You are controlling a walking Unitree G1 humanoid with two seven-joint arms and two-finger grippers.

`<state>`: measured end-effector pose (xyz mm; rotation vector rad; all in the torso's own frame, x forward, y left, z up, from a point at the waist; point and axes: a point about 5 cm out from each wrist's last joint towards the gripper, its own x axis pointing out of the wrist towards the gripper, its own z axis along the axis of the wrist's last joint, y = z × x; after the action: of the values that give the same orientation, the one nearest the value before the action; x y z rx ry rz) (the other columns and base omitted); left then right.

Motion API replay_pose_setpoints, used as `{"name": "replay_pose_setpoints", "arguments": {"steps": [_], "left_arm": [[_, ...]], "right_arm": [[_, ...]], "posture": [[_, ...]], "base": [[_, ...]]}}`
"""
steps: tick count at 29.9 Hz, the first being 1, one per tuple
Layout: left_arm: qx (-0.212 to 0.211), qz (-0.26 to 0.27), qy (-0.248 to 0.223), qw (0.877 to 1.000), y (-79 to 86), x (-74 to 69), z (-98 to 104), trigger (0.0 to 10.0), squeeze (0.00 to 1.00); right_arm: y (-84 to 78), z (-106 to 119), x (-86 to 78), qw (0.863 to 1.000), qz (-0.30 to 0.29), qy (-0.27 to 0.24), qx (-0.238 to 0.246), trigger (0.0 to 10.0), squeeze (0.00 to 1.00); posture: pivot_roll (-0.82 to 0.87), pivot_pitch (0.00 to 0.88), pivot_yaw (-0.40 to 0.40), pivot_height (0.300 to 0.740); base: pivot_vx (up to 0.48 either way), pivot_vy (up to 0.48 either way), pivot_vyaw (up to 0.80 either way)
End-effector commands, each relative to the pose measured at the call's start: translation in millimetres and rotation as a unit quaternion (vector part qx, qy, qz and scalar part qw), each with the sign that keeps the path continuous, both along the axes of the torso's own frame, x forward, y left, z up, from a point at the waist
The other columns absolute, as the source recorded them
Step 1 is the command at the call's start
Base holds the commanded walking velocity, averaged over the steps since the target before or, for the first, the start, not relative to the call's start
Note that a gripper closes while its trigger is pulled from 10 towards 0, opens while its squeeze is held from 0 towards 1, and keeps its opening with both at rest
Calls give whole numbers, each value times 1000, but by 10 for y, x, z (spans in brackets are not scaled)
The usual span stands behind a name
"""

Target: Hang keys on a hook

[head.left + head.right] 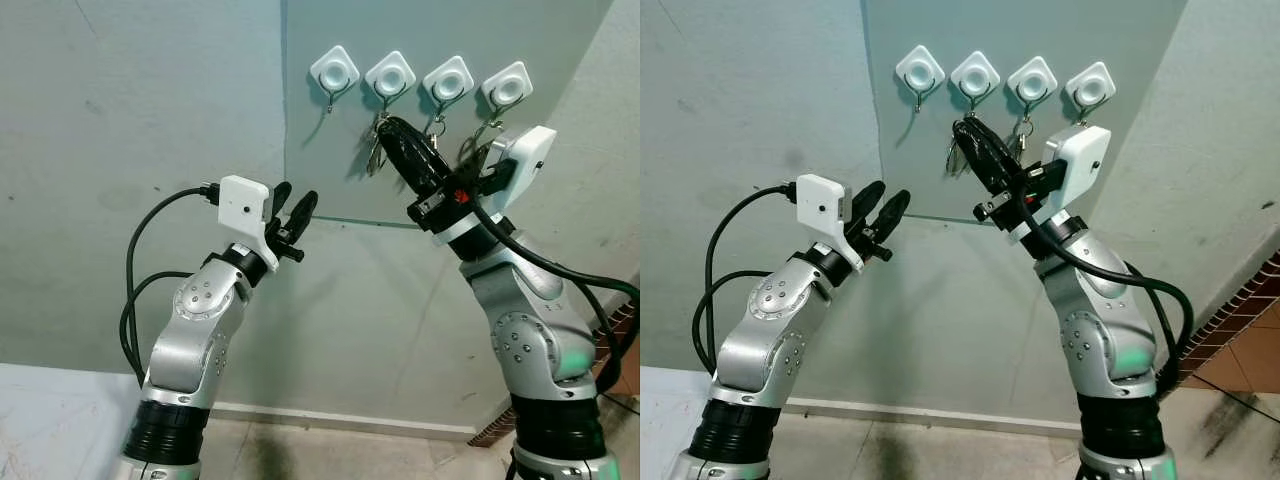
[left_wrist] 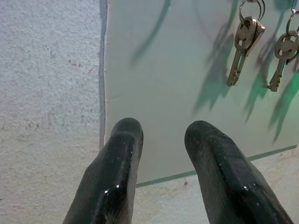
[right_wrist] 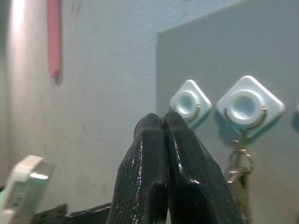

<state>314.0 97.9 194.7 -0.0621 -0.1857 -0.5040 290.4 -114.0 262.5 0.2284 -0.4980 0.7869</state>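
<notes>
Four white hooks sit in a row on a grey wall panel [image 1: 340, 160]. The leftmost hook [image 1: 334, 70] is bare. A bunch of keys [image 1: 375, 150] hangs from the second hook [image 1: 390, 75], and more keys [image 1: 437, 128] hang from the third and fourth hooks. My right gripper [image 1: 388, 125] is raised with its tip at the second hook's keys; its fingers [image 3: 161, 140] are pressed shut with nothing visible between them. Lower and to the left of the panel's corner, my left gripper [image 1: 295, 197] is open and holds nothing. Two hanging keys [image 2: 243, 46] appear beyond its fingers [image 2: 119, 158].
The panel's lower edge [image 1: 360, 222] runs just behind both grippers. Pale wall surrounds it. Tiled floor [image 1: 330, 450] lies below, with a brick-patterned strip [image 1: 1240, 340] at the right. A pink stripe [image 3: 53, 37] marks the wall in the right wrist view.
</notes>
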Motion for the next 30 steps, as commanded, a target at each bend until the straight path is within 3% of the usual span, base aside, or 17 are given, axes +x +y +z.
{"name": "replay_pose_setpoints", "arguments": {"steps": [1,14,30], "left_arm": [[-2,-1,-7,1000,5,-9,48,10000,0],[-3,-2,-19,1000,-24,36,153,10000,0],[-13,-7,-31,999,-52,44,289,10000,0]], "right_arm": [[34,39,-56,1000,18,-5,1,10000,0],[246,-186,-85,997,59,35,-29,10000,0],[371,-43,165,999,19,18,22,10000,0]], "posture": [[50,0,-22,740],[53,0,-24,740],[55,0,-21,740]], "base": [[0,0,0],[0,0,0],[0,0,0]]}}
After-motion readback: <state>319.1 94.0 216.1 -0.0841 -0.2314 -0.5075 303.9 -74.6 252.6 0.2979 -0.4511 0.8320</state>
